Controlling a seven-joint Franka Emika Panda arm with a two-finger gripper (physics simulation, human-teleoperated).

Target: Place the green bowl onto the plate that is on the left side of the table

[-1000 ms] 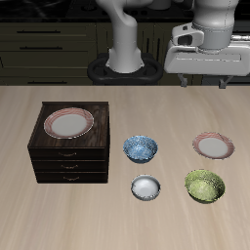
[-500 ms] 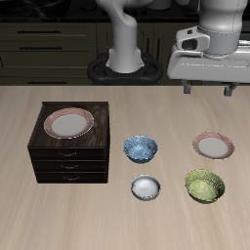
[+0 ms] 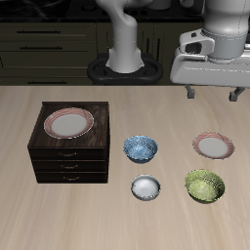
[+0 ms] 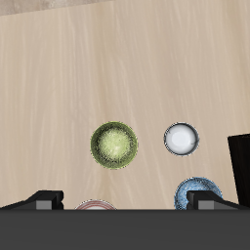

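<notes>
The green bowl point(image 3: 205, 186) stands upright around mid-table; it also shows in the wrist view point(image 4: 114, 144). The plate on the left side of the table point(image 3: 213, 146), pinkish-red rim and pale centre, lies just behind the bowl; only its edge shows in the wrist view point(image 4: 96, 205). My gripper point(image 3: 211, 92) hangs high above the back of the table, behind the plate, open and empty, with its fingertips point(image 4: 47, 197) spread wide.
A dark wooden drawer cabinet point(image 3: 70, 146) carries a second, pinkish-red-rimmed plate point(image 3: 67, 123). A blue patterned bowl point(image 3: 141, 148) and a small white-grey bowl point(image 3: 145, 187) stand mid-table beside the green bowl. The robot base point(image 3: 124, 59) is at the back.
My gripper has drifted sideways above the table's back toward the side with the green bowl and plate. Nothing on the table has moved.
</notes>
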